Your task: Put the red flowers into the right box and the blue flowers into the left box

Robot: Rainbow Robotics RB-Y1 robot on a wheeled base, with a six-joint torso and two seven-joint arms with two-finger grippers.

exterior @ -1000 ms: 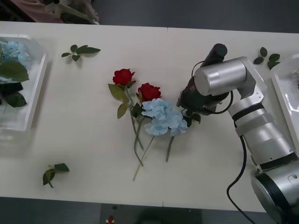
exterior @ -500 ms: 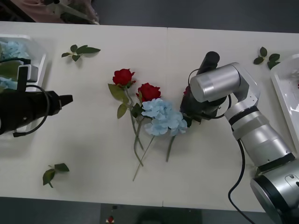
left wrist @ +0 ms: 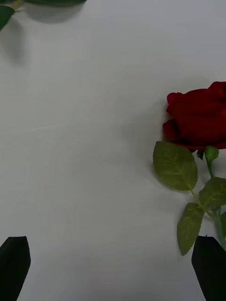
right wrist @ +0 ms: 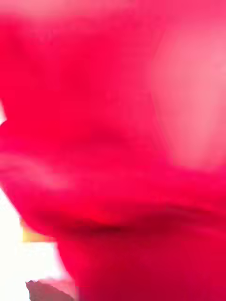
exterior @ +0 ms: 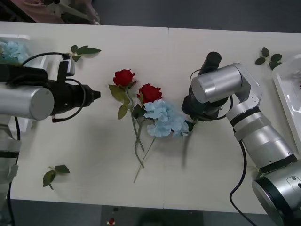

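Observation:
Two red flowers lie mid-table, their stems tangled with a bunch of blue flowers. My left gripper hovers just left of the roses, open and empty. In the left wrist view its black fingers frame bare table, with one rose off to the side. My right wrist hangs over the right edge of the bunch and hides its gripper. A red bloom sits right against that arm's camera. The left box holds a blue flower. The right box is at the right edge.
Loose green leaf sprigs lie at the back left, front left and back right. Open tabletop stretches in front of the flower pile.
My left arm has swung out from over the left box toward the roses. The right wrist shifted slightly, and a stem under the blue flowers has moved right.

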